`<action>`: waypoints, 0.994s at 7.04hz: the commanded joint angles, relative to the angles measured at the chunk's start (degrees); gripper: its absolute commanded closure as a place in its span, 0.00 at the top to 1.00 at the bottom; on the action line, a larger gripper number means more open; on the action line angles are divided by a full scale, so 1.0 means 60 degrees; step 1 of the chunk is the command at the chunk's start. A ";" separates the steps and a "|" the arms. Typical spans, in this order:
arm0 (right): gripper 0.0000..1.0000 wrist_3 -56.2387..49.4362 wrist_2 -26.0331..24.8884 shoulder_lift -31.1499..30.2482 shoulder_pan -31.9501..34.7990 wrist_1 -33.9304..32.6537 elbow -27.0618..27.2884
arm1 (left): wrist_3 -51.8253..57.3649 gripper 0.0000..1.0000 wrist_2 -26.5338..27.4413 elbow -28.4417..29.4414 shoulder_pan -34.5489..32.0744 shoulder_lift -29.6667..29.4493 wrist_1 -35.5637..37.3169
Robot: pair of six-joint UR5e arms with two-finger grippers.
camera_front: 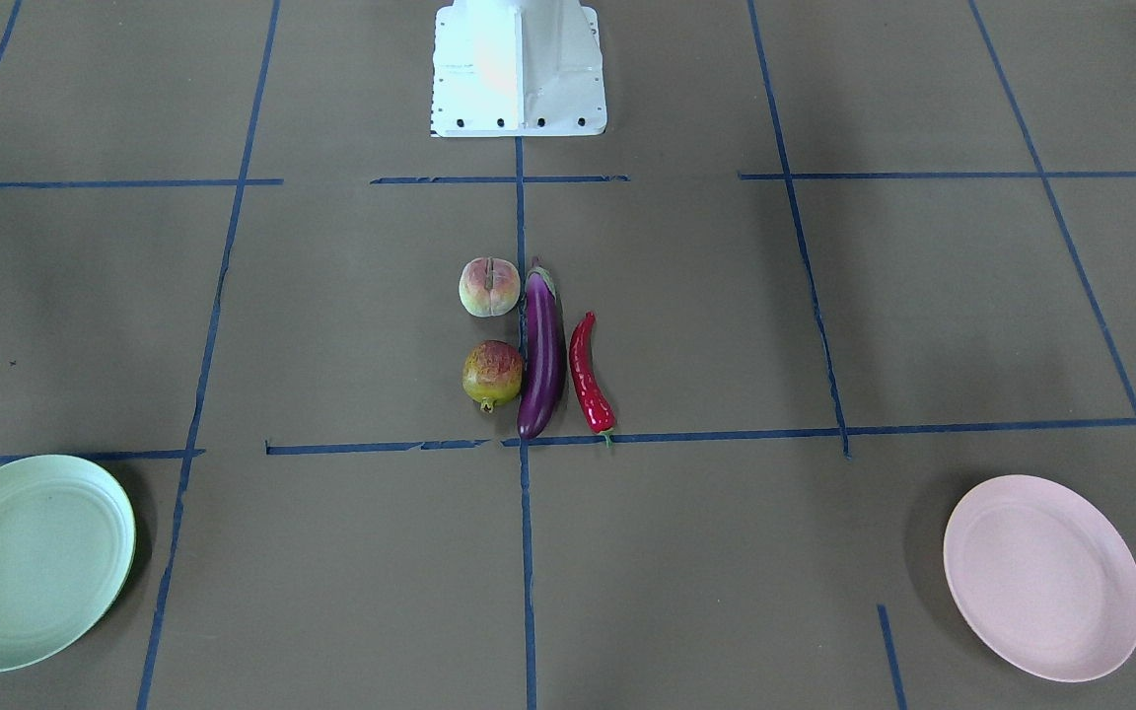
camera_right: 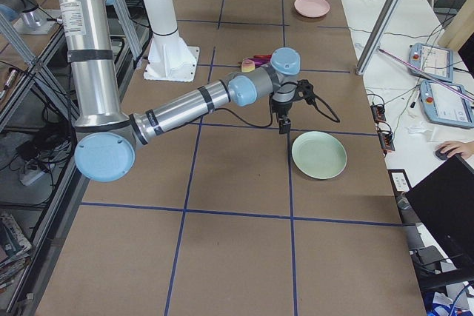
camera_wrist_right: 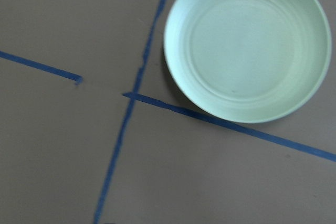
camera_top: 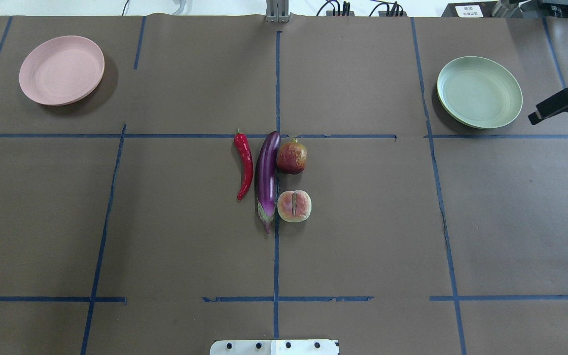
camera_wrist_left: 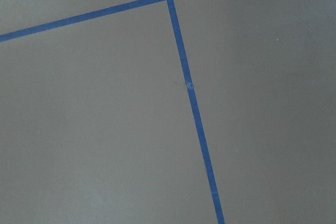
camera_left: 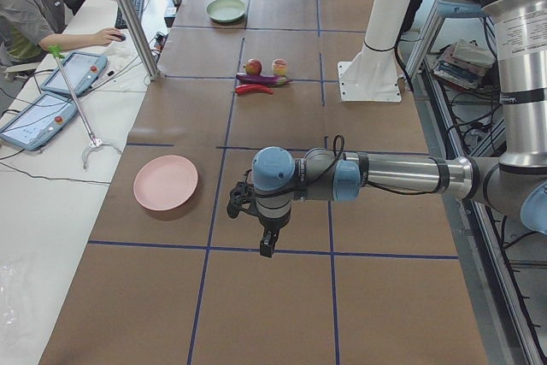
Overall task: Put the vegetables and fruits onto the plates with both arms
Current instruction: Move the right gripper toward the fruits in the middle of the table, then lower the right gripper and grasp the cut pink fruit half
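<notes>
The purple eggplant lies at the table's middle with the red chili pepper beside it on one side and the pomegranate and peach on the other. The pink plate at the far left and the green plate at the far right are both empty. My left gripper hangs over bare table near the pink plate. My right gripper hangs beside the green plate. I cannot tell whether either gripper is open or shut; neither holds anything.
The white base block stands at the robot's edge of the table. Blue tape lines grid the brown surface. An operator sits at a side desk with tablets. An aluminium post stands at that table edge.
</notes>
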 commanded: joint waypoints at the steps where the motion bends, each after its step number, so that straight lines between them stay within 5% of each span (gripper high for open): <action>1: 1.00 0.3449 -0.1228 0.1779 -0.2024 -0.0041 0.0043 | 0.0002 1.00 0.0001 0.0312 0.0036 -0.0875 -0.0544; 4: 1.00 0.6784 -0.3823 0.3715 -0.5061 -0.0434 -0.0307 | 0.0016 1.00 -0.0087 0.0446 0.0036 -0.1012 -0.0546; 7: 1.00 0.8154 -0.5979 0.6002 -0.6822 -0.1242 -0.2497 | 0.0016 1.00 -0.0087 0.0447 0.0036 -0.0997 -0.0546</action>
